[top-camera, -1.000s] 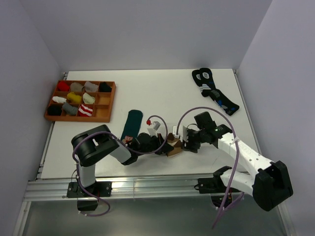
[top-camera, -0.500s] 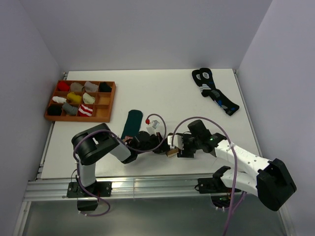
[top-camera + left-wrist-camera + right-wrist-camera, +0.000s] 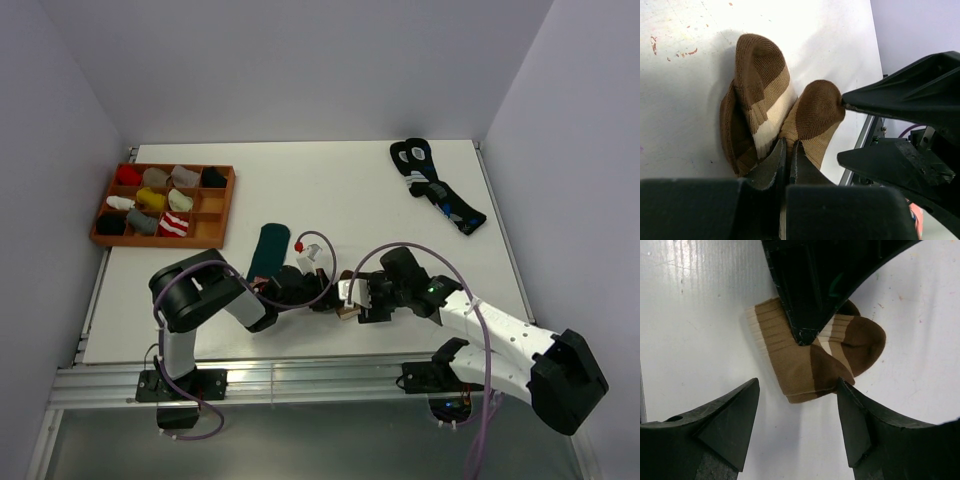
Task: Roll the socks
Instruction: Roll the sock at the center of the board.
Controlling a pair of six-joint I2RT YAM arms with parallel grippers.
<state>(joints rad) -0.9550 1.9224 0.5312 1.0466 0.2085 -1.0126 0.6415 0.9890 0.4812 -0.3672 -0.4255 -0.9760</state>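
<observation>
With the left gripper [image 3: 788,146] clamped shut on the brown striped sock [image 3: 805,367], the wide-open right gripper [image 3: 798,385] should straddle the fold squarely before closing.

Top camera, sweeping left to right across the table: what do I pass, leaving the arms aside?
In order: wooden tray of rolled socks → dark green sock → brown striped sock → black socks.

bright even overhead light, soft shadow beside the brown sock [image 3: 762,95], faint glare on the table [image 3: 685,275]
</observation>
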